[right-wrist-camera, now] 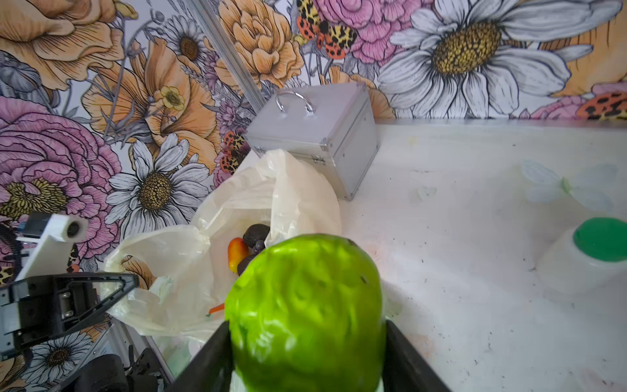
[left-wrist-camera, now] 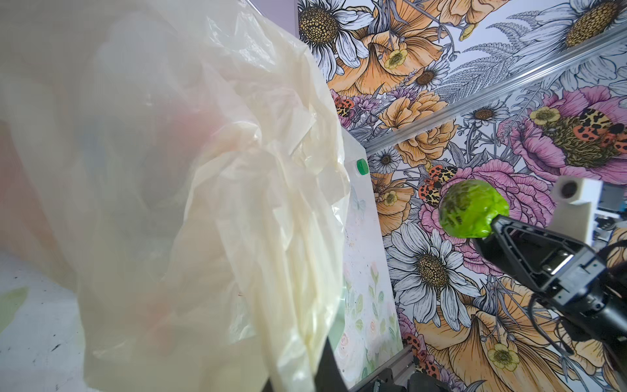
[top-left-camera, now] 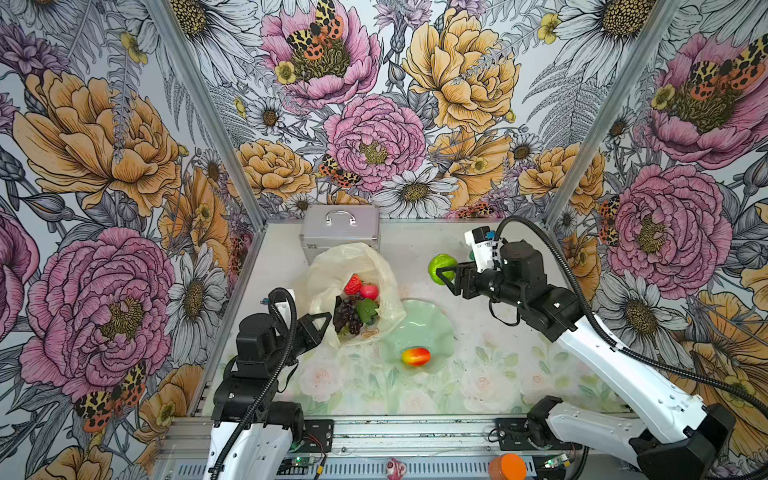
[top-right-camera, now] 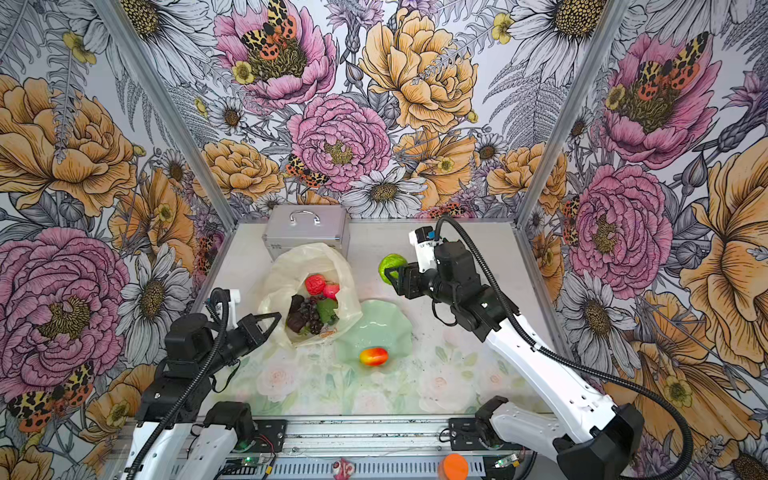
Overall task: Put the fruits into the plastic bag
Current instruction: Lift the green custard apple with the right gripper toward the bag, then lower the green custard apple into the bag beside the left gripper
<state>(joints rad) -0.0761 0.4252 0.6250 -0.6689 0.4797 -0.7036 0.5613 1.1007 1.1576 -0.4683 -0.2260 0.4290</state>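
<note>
The plastic bag (top-left-camera: 353, 259) lies open at the back left. Inside it sit a strawberry (top-left-camera: 353, 284), an apple (top-left-camera: 369, 291), grapes (top-left-camera: 351, 314) and a dark fruit (top-right-camera: 297, 321). My left gripper (top-left-camera: 327, 319) is shut on the bag's near rim; in the left wrist view the film (left-wrist-camera: 203, 203) drapes over its finger (left-wrist-camera: 326, 368). My right gripper (top-left-camera: 443, 272) is shut on the bumpy lime-green ball (right-wrist-camera: 305, 305), held in the air right of the bag. A red-yellow mango (top-left-camera: 415, 356) lies in the pale green dish (top-left-camera: 434, 328).
A silver metal case (top-left-camera: 340, 228) stands against the back wall just behind the bag. A white bottle with a green cap (right-wrist-camera: 600, 241) stands beyond the right gripper. An orange object (top-left-camera: 507, 467) and a small pink one (top-left-camera: 395, 468) sit on the front rail.
</note>
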